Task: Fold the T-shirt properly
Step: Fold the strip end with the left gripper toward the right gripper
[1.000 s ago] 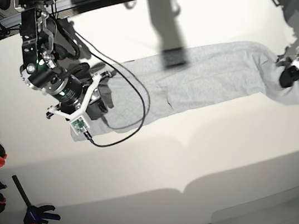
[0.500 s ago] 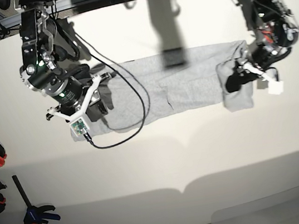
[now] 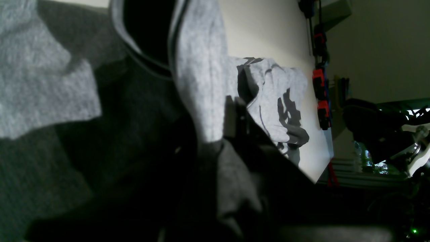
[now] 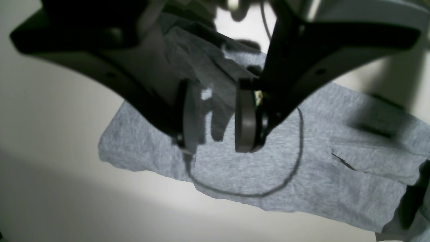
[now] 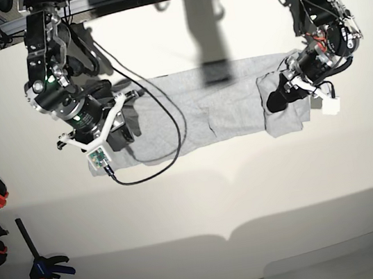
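Heather-grey T-shirt (image 5: pixel 241 107), white table (image 5: pixel 183 210)

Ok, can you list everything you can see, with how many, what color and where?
T-shirt: one, grey, folded into a strip across the table, its end lifted
table: one, white, under the shirt
clamps: several, black, red and blue, at the table's left and right edges in the base view
cable: one, black, looping from the right arm over the shirt
left gripper: one, black, holding the shirt's lifted end
right gripper: one, black, open above the shirt
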You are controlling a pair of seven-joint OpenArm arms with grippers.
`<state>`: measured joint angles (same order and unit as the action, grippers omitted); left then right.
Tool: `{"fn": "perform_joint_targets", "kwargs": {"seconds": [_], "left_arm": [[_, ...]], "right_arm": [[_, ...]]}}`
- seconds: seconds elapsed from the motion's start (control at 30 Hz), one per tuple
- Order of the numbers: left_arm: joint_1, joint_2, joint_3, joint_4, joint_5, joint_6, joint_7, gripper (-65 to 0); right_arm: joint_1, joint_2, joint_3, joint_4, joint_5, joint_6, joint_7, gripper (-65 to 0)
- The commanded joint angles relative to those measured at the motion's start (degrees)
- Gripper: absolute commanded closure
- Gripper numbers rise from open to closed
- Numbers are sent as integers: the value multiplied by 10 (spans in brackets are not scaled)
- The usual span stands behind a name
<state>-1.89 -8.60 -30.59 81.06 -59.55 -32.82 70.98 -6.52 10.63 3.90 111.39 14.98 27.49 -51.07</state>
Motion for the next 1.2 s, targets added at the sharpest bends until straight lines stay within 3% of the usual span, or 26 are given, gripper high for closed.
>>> {"fn": "perform_joint_targets", "kwargs": {"seconds": [0.0,0.2,0.6,0.9,0.93,1.03,1.17], "left_arm": [[-9,-6,-1,11,-16,-4,-2,0],[-9,-6,-1,11,-46,-4,11,0],[-10,34,0,11,-50,-18,10,0],[-10,35,0,11,-51,-26,10,0],[-9,35,0,11,-51,-26,10,-24],[-9,35,0,11,-72,-26,11,-211],[-10,35,0,12,-211,-26,33,-304]], "right_arm": [[8,3,2,12,4,6,16,-193],[8,3,2,12,5,6,88,-193],[11,3,2,12,5,6,87,-193],[11,3,2,12,5,6,87,-193],[11,3,2,12,5,6,87,-193],[11,3,2,12,5,6,87,-193],[11,3,2,12,5,6,89,-193]]}}
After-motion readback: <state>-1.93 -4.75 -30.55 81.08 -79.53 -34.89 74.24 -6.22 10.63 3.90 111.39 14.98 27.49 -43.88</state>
